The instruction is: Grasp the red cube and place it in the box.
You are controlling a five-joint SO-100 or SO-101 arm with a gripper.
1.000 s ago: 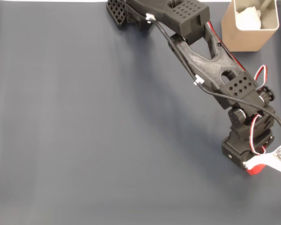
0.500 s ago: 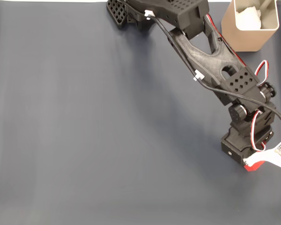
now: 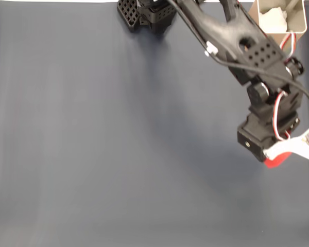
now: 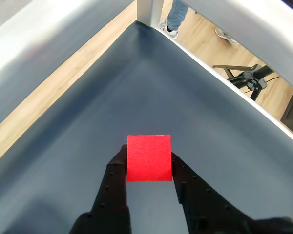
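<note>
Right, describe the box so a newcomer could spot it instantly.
In the fixed view, start from the dark grey table mat and go to its top right corner, behind the black arm. The box is the tall beige container there, with thin walls, a pale interior and white paper inside.

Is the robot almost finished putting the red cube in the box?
About halfway. Done: the claw has grabbed the cube and holds it between both fingers, off the table. Happening now: carrying it. Left: reach the box at the top right of the fixed view and drop the cube in beside the white paper.
</note>
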